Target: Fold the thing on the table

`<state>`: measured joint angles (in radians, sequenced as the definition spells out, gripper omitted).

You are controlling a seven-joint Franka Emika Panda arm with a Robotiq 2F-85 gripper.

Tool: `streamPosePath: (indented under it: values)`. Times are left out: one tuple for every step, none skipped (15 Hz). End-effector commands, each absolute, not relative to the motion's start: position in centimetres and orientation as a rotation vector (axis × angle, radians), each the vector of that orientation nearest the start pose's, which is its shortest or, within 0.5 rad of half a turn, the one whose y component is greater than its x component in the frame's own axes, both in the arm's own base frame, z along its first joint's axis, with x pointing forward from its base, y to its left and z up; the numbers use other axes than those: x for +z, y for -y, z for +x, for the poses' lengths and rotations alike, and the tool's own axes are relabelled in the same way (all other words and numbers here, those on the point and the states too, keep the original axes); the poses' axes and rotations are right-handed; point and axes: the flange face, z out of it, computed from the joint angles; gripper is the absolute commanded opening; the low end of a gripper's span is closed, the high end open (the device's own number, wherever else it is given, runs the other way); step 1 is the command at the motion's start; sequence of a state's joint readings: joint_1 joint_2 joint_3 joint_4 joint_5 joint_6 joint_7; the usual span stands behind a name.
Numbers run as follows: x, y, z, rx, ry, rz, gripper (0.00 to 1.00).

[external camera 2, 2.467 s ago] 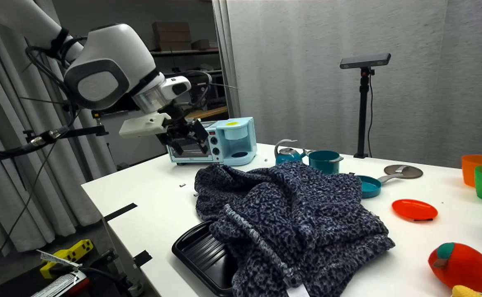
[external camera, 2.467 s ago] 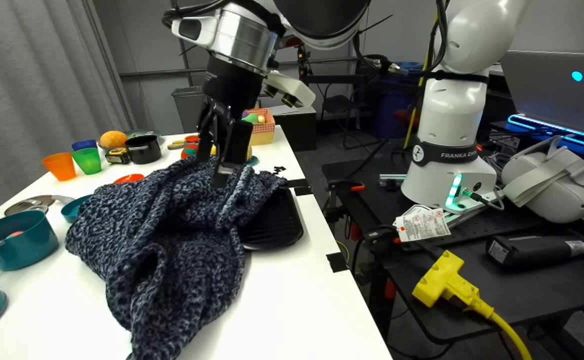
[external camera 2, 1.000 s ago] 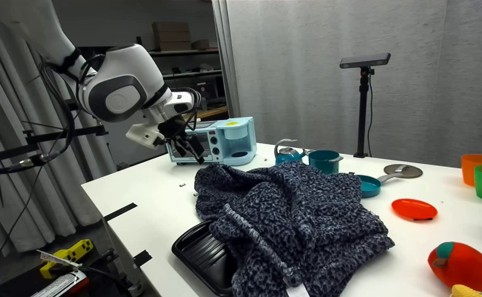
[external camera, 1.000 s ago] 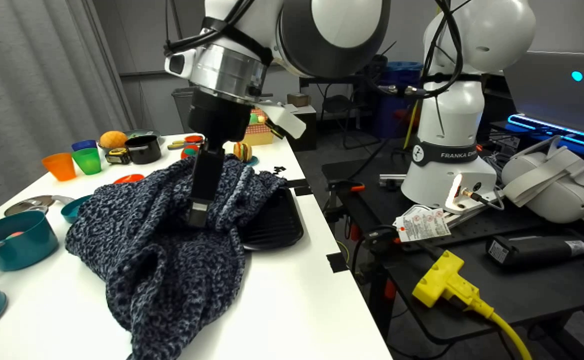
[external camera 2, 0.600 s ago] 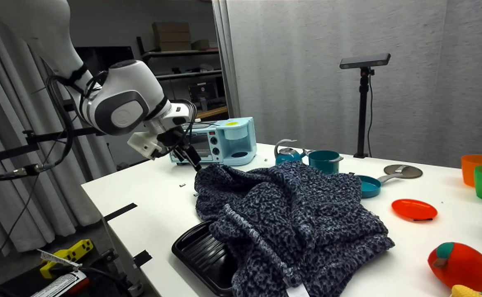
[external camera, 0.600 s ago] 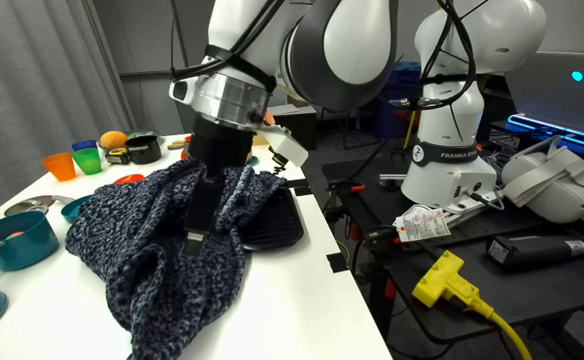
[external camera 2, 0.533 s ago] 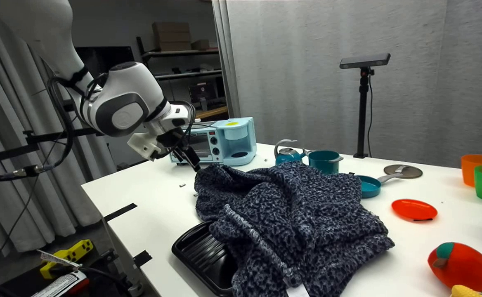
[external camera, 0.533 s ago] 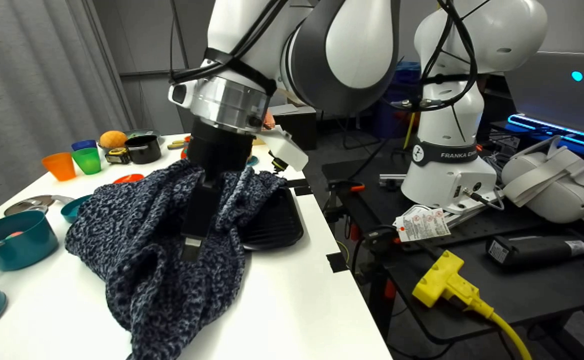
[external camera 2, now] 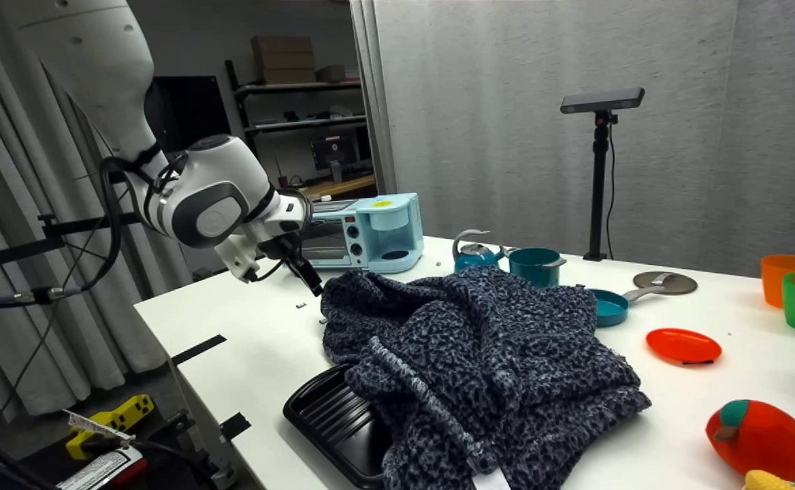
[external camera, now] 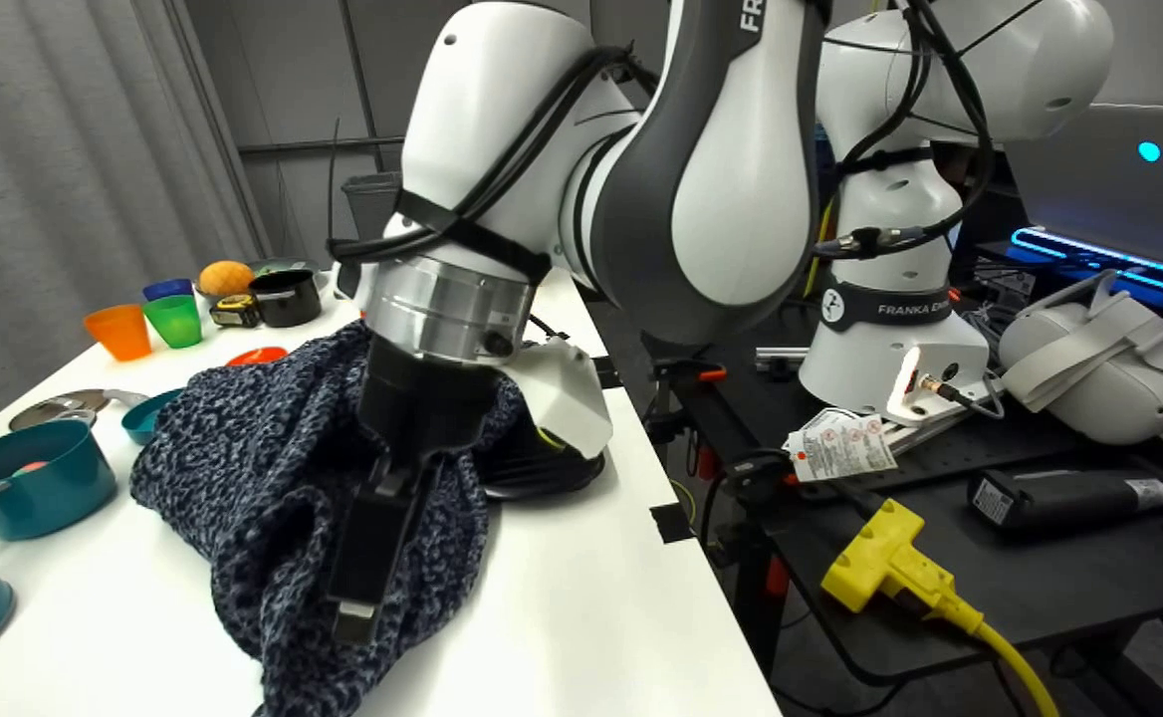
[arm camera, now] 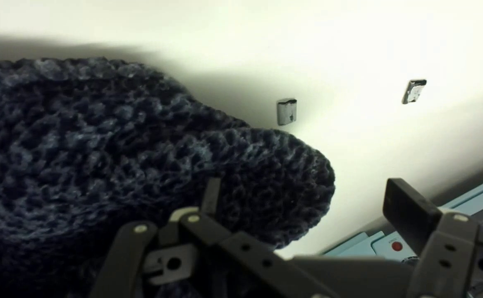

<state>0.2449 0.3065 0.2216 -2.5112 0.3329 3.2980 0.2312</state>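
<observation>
The end effector (arm camera: 305, 196) was positioned, jaws apart, near one end of the cloth (external camera 2: 479, 361) crumpled on the desk (external camera 2: 254, 361).

Looked along the worktop (external camera: 611, 617) in an exterior view; faced the grey curtain (external camera 2: 499, 136) from roughly the opposite end in an exterior view. Shared the cloth (external camera 2: 486, 340) in both. Peered closely down past the hand (arm camera: 305, 193) in the wrist view.

One desk (external camera 2: 254, 361) carries one speckled cloth (external camera 2: 486, 354), one black tray (external camera 2: 333, 423), one pale blue appliance (external camera 2: 389, 221), one teal kettle (external camera 2: 476, 259), two pots (external camera: 285, 301), one teal pan (external camera 2: 610, 311), three cups (external camera: 174, 322), one red plate (external camera 2: 683, 346) and two small grey pieces (arm camera: 287, 112). There is one claw (arm camera: 304, 184), with two fingers (arm camera: 411, 211).
</observation>
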Motion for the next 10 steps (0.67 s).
streamPosePath:
  values:
    - [19.3, -21.9, 48.7, -0.711, -0.242, -2.796, 1.00]
    - [19.2, -22.7, 49.0, -0.751, -0.258, -2.778, 1.00]
    - [18.9, -23.3, 49.4, -0.782, -0.278, -2.764, 1.00]
    - [18.7, -23.0, 50.9, -0.797, -0.299, -2.757, 1.00]
    - [18.4, -23.0, 51.6, -0.835, -0.300, -2.753, 1.00]
    - [18.0, -22.9, 52.4, -0.869, -0.298, -2.756, 1.00]
    - [17.6, -22.6, 53.0, -0.898, -0.299, -2.760, 1.00]
    - [17.2, -22.2, 53.7, -0.920, -0.305, -2.765, 1.00]
    - [16.8, -21.7, 54.3, -0.945, -0.309, -2.775, 0.98]
    - [16.5, -21.2, 54.7, -0.956, -0.318, -2.785, 0.74]
